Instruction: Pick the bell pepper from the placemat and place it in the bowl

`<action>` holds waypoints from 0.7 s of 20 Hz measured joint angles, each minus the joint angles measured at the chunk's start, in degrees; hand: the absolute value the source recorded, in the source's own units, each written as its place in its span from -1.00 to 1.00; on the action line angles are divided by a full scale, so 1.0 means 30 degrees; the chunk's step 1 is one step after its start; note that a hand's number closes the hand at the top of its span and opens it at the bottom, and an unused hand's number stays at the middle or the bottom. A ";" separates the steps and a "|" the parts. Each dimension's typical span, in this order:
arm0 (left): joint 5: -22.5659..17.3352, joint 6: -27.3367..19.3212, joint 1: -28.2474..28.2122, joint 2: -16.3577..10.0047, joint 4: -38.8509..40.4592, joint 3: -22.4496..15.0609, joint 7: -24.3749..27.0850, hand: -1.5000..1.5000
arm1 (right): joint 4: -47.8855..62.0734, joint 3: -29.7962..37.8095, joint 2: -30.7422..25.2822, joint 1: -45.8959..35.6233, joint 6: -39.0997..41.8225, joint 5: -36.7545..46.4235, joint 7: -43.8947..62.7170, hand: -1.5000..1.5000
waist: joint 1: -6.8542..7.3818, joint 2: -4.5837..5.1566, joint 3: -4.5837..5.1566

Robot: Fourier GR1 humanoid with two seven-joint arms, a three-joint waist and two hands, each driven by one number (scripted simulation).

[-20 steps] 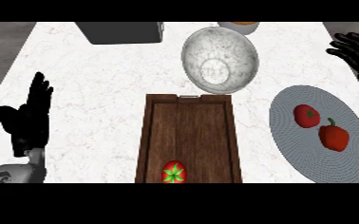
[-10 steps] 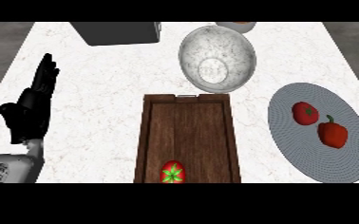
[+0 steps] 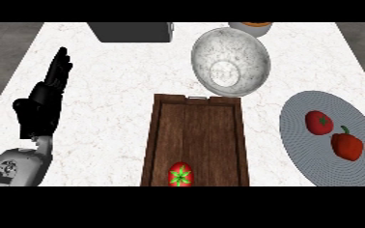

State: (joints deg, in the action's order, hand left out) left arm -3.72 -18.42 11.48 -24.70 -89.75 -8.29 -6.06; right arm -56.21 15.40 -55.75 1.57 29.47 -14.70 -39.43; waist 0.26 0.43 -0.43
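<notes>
The red bell pepper (image 3: 347,145) lies on the round grey placemat (image 3: 303,125) at the right, beside a red tomato (image 3: 318,122). The speckled grey bowl (image 3: 230,68) stands behind the middle of the counter, upright and holding nothing. My left hand (image 3: 43,101) is at the far left, open with fingers straight and pointing away, far from both the pepper and the bowl. My right hand does not show in the head view.
A long wooden tray (image 3: 196,130) lies between my left hand and the placemat, with a red fruit with a green top (image 3: 180,174) at its near end. A dark grey box (image 3: 132,31) and a cup with orange contents (image 3: 251,25) stand at the back edge.
My right hand, seen at the upper right a second ago, has left the view. The left hand has risen a little and leaned right. The pepper has not moved on the placemat.
</notes>
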 measured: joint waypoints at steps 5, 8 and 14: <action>0.0238 0.0089 0.0468 0.0276 0.0206 -0.0164 -0.0176 0.00 | 0.0488 -0.1881 -0.1439 -0.0617 -0.1208 0.3448 -0.0881 -1.00 | 0.0252 -0.0002 0.0059; 0.0142 0.0469 0.0888 0.0151 0.0591 0.0086 -0.0233 0.00 | 0.0889 -0.3209 -0.1882 -0.1396 -0.1516 0.5158 -0.1182 -1.00 | 0.0353 0.0014 0.0077; 0.0696 0.0277 0.0777 0.0587 0.0138 -0.0155 -0.0703 0.00 | 0.1162 -0.5673 -0.1573 -0.3090 -0.1579 0.7537 -0.1044 -1.00 | 0.0373 -0.0049 0.0107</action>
State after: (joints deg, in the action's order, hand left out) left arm -1.64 -17.59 13.81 -22.94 -89.33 -8.76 -8.16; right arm -52.72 -1.62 -60.47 -7.70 24.74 7.91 -42.56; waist 1.38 0.28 -0.11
